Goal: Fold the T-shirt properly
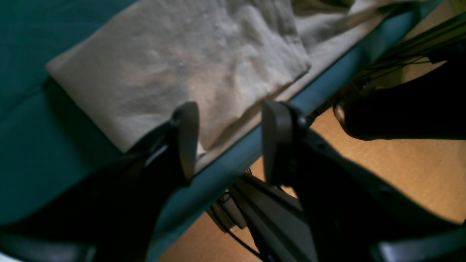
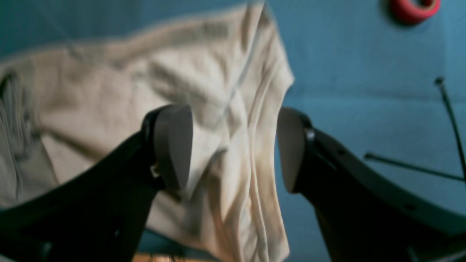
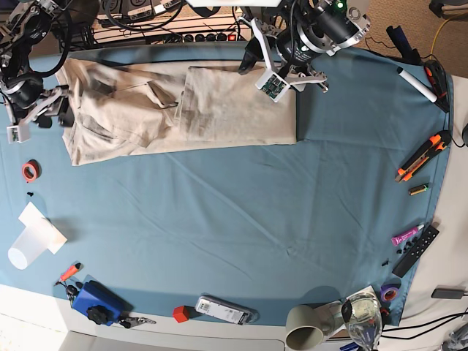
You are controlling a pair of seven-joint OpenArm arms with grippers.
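The beige T-shirt [image 3: 175, 110] lies along the far edge of the blue-teal table cloth [image 3: 234, 219], its right part folded over into a flat panel [image 1: 174, 72]. My left gripper [image 3: 285, 62] hovers over that panel's far right corner. In the left wrist view the left gripper [image 1: 231, 145] is open, its fingers [image 1: 187, 138] astride the shirt's edge and the table's rim. My right gripper [image 3: 36, 113] hovers over the shirt's crumpled left end. It [image 2: 233, 149] is open, with rumpled cloth [image 2: 233, 120] lying loose well below the wide-apart fingers [image 2: 174, 145].
A red tape roll [image 3: 29, 170] lies near the right arm. A white cup [image 3: 33, 241] and a blue object [image 3: 95, 301] sit front left. A marker [image 3: 413, 84], an orange box cutter [image 3: 423, 155] and a remote [image 3: 417, 250] line the right side, with a mug [image 3: 306, 327] at the front.
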